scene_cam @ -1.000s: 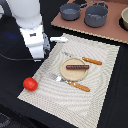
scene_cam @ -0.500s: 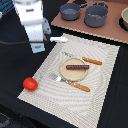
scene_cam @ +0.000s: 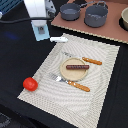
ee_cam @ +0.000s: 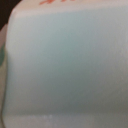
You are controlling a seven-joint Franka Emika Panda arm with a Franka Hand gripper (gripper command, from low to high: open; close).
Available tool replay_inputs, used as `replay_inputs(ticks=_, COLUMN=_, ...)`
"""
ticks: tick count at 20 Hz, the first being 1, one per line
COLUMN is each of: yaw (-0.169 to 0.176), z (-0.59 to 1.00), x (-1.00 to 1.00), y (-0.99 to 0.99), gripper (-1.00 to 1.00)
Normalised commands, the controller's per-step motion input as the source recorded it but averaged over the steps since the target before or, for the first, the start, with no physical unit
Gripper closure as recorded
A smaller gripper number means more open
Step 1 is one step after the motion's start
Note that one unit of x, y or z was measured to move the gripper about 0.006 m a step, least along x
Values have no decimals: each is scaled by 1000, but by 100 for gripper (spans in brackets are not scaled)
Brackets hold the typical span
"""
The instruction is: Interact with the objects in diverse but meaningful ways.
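My gripper (scene_cam: pixel 40 33) hangs over the dark table at the exterior view's upper left, and its fingers cannot be made out. A white flat piece (scene_cam: pixel 59 39) lies just beside it at the placemat's corner. The brown sausage stick (scene_cam: pixel 77 66) rests on a tan round plate (scene_cam: pixel 66 73) in the middle of the mat. The small red tomato (scene_cam: pixel 30 84) sits on the mat's near left edge. Two grey pots (scene_cam: pixel 70 11) (scene_cam: pixel 96 15) stand on the toy kitchen board (scene_cam: pixel 107 34) at the back. The wrist view is filled by a blurred pale blue-white surface (ee_cam: pixel 65 65).
A fork (scene_cam: pixel 70 83) and a knife (scene_cam: pixel 89 61), both orange-handled, lie either side of the plate on the striped placemat (scene_cam: pixel 102 75). A pale cup-like thing (scene_cam: pixel 124 18) shows at the right edge on the board. A black cable (scene_cam: pixel 15 20) runs to the arm.
The arm has risen almost straight up, away from the mat. The white flat piece, tomato and plate have stayed put.
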Motion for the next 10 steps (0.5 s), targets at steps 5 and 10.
replay_inputs(ticks=5, yaw=-5, z=282, x=922, y=-11, gripper=100)
replay_inputs(ticks=10, yaw=0, z=130, x=851, y=-78, gripper=100)
